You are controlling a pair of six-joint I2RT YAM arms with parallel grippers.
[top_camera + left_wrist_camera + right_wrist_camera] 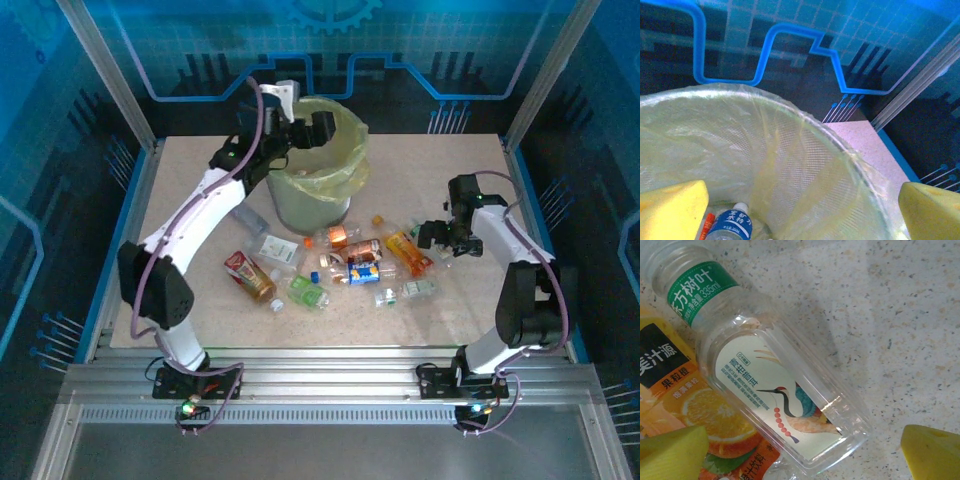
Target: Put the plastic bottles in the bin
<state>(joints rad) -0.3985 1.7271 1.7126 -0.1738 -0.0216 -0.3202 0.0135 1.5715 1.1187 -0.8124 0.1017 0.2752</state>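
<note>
I am hovering the right gripper (801, 447), jaws apart and empty, right of the bin (345, 168) over a clear crane-label bottle (785, 395) that is lying flat, its long axis slanting between the pads (675, 450). An orange juice bottle (705, 415) is crowding one side; bare table (900, 315) is lying on the other. The left gripper (310, 130), spread wide, is hanging above the bin.

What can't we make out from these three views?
- Left wrist view: the bin holds a blue-labelled bottle, cut by the bottom edge; total count unknowable.
- Top view: the left gripper covers part of the bin's inside.
- Right wrist view: the orange juice bottle is cut by the left edge.
- Top view: labels in the bottle pile are too small to read.
</note>
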